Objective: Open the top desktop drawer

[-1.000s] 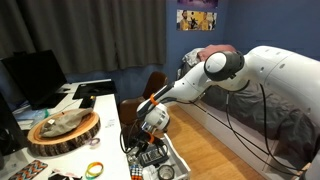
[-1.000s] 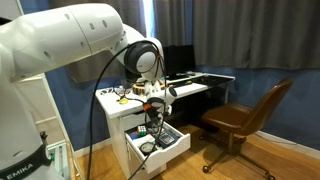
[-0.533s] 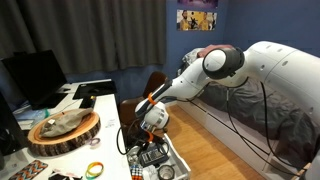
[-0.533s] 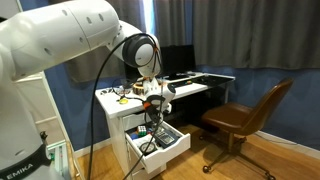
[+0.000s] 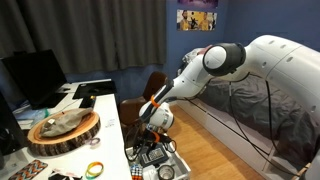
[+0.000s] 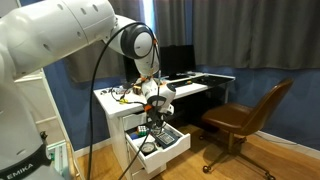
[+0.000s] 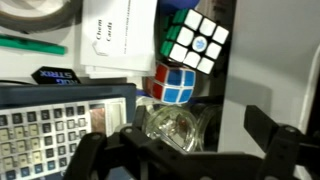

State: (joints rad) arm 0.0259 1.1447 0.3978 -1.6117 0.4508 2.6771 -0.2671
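Note:
The top desktop drawer point(image 6: 172, 150) stands pulled out from the white desk in both exterior views, and it shows from the other side as the drawer point(image 5: 172, 158). It holds a calculator point(image 7: 50, 125), two puzzle cubes point(image 7: 192, 40), white cards and clear glass jars point(image 7: 170, 125). My gripper point(image 7: 185, 138) hangs just above the drawer's contents with its jaws wide apart and nothing held. The drawer's white wall point(image 7: 255, 60) runs by the right black finger. In the exterior views the gripper point(image 5: 152, 126) point(image 6: 155, 110) points down over the drawer.
The white desk top point(image 5: 105, 108) carries a wooden slab with an object on it point(image 5: 62, 130), tape rolls and a monitor point(image 5: 35, 75). A brown swivel chair point(image 6: 245, 115) stands on the wood floor beside the desk. A bed point(image 5: 250, 130) lies behind the arm.
The arm's wrist has shifted a little above the drawer. The drawer stays pulled out by the same amount, and the jaws stay apart.

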